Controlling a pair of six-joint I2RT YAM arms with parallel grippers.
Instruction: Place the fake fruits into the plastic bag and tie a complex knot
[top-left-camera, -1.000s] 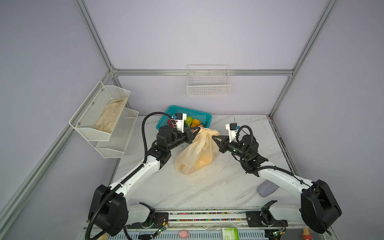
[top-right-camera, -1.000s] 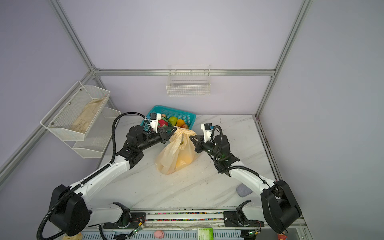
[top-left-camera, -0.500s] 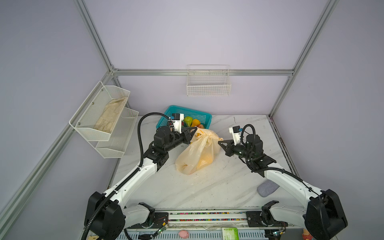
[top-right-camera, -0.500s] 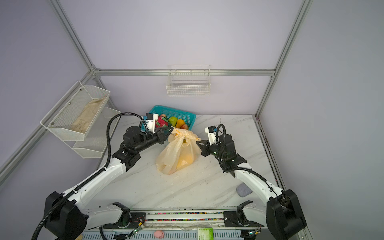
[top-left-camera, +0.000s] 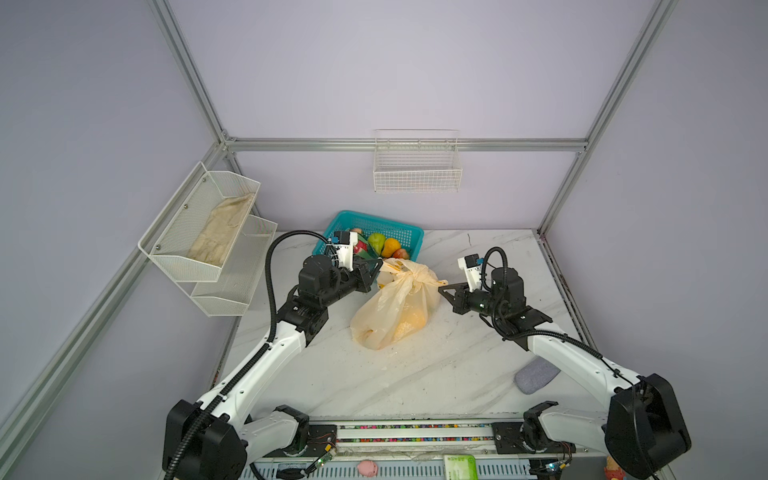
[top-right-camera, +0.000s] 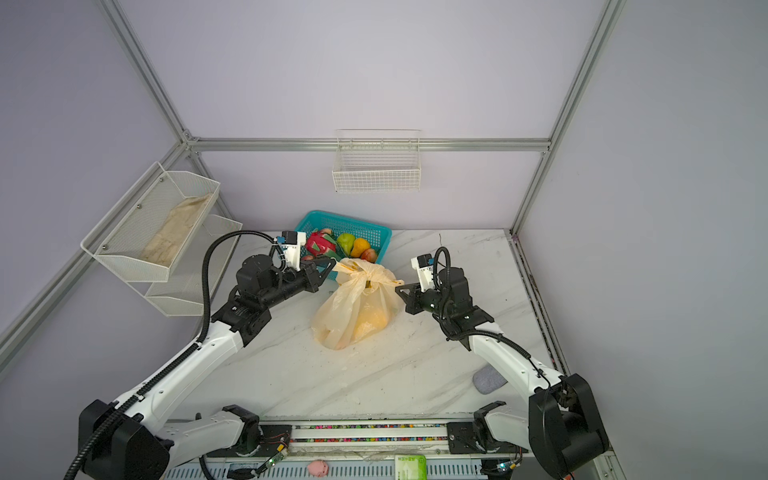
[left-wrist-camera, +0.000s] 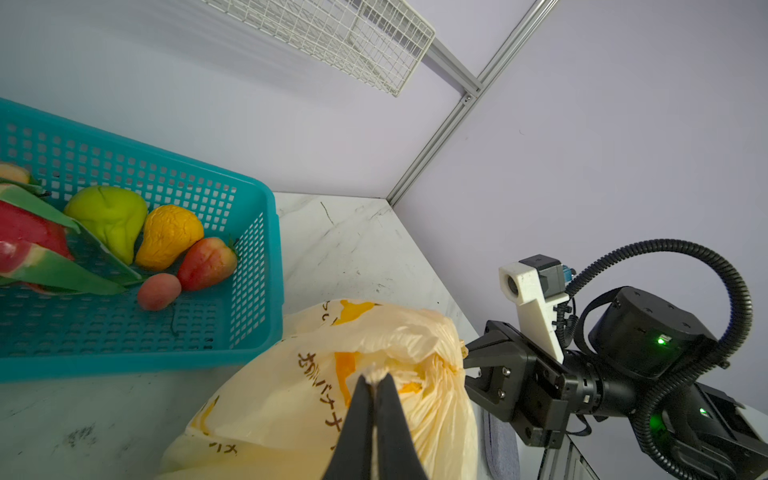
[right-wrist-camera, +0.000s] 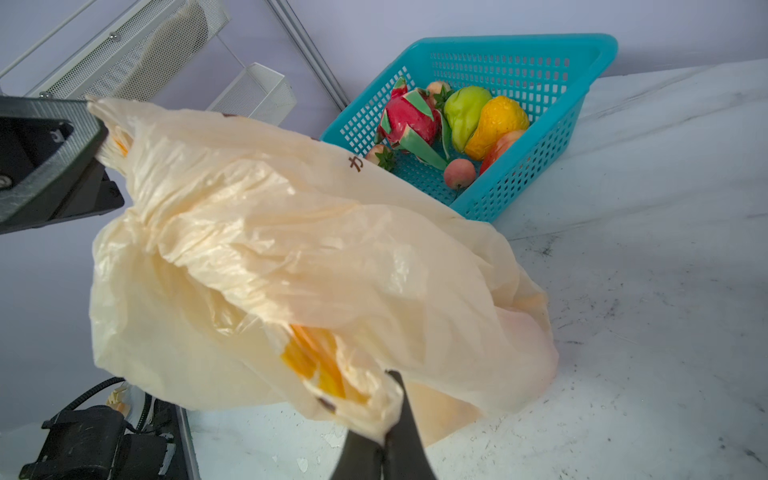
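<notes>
**Plastic bag.** The thin, translucent peach-cream plastic bag, printed with yellow bananas and dark lettering, stands on the white marble-patterned table just in front of the basket. A yellow-orange mass shows through the film in its lower part; what kind of fruit it is cannot be told. The neck is gathered into a knot, with one flat handle end running out to each side.

**Claws.** In the left wrist view, the left gripper is clenched on the handle end nearest the basket, with film pinched between its tips. The right gripper is clamped on the opposite end. In the right wrist view the crumpled strip sits between its closed fingers.

**Teal perforated plastic basket**. It sits at the back of the table against the wall. It holds:
- a red-pink dragon fruit with green scales
- a green pear
- an orange pear
- a red, bell-shaped fruit
- a small pink round piece
- a strawberry

**White mesh two-tier shelf**. It is fixed to the left wall, and a beige cloth lies in its upper tier.

**Other.** A white wire basket hangs on the back wall. A grey pad lies on the table beside the right arm.
</notes>
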